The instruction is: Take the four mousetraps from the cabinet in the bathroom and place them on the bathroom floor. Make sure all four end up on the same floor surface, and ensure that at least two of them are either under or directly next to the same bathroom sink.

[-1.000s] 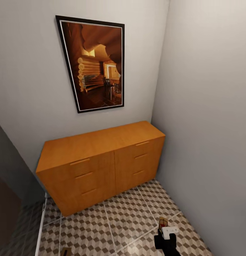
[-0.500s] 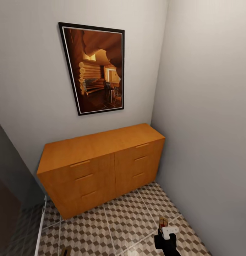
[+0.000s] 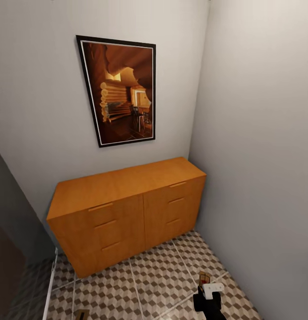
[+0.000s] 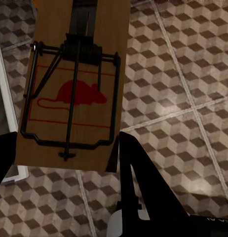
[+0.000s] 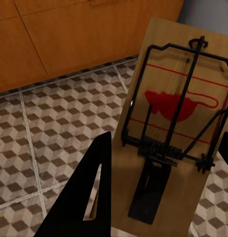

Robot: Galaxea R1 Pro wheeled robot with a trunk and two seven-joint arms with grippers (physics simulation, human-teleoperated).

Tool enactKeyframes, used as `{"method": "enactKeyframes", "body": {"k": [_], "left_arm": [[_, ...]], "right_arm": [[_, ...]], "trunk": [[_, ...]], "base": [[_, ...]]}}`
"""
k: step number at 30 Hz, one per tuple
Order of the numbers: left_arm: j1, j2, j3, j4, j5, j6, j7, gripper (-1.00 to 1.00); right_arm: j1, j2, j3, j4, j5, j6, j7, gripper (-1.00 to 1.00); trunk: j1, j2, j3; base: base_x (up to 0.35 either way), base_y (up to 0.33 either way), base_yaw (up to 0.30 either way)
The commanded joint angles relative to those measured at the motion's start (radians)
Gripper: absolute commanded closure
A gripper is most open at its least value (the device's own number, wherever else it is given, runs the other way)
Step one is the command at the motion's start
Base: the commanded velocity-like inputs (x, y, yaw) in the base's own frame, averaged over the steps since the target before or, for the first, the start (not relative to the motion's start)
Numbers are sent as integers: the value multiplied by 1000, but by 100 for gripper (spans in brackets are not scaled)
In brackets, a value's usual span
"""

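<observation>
Head view: I face the cabinet (image 3: 127,209) in a corner, all its drawers shut, with a framed picture of a log cabin interior (image 3: 120,91) on the wall above it. The bathroom floor (image 3: 154,275) runs from the cabinet's base back toward me.

Right gripper (image 3: 206,284): low in the head view, over the tiles, well short of the cabinet front. A mousetrap (image 3: 204,278) pokes out past its tip on the cabinet side. In the right wrist view that right-hand mousetrap (image 5: 178,123) sits clamped between the two dark fingers (image 5: 87,197); I read the gripper as closed on the board's edges. Board faces the camera, wire bar and spring over the red mouse print, its far end reaching toward the cabinet drawers (image 5: 69,34) beyond.

Left gripper (image 4: 59,163): seen from its wrist camera. A second, left-hand mousetrap (image 4: 74,84) lies between the fingers (image 4: 138,182), printed side toward the lens, its long axis running away from the palm. One finger touches the board's edge; the other is at the frame's margin, so contact there I cannot confirm, but the trap is off the tiles and so looks gripped. Patterned tiles lie well behind it.

A small tan piece (image 3: 82,314) shows at the head view's lower edge on my left; too cropped to identify.
</observation>
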Motion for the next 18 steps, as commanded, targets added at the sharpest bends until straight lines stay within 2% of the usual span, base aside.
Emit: {"method": "enactKeyframes", "body": {"k": [1, 13, 18], "left_arm": [[-1, 0, -9, 0, 4, -2, 5, 100], [-1, 0, -8, 0, 4, -2, 5, 100], [-1, 0, -8, 0, 4, -2, 5, 100]], "right_arm": [[-1, 0, 9, 1, -10, -3, 1, 100], [-1, 0, 8, 1, -10, -3, 2, 100], [-1, 0, 8, 1, -10, -3, 1, 100]], "trunk": [[1, -2, -1], [1, -2, 0], [1, -2, 0]], "base": [[0, 0, 0], [-5, 0, 0], [-214, 0, 0]]}}
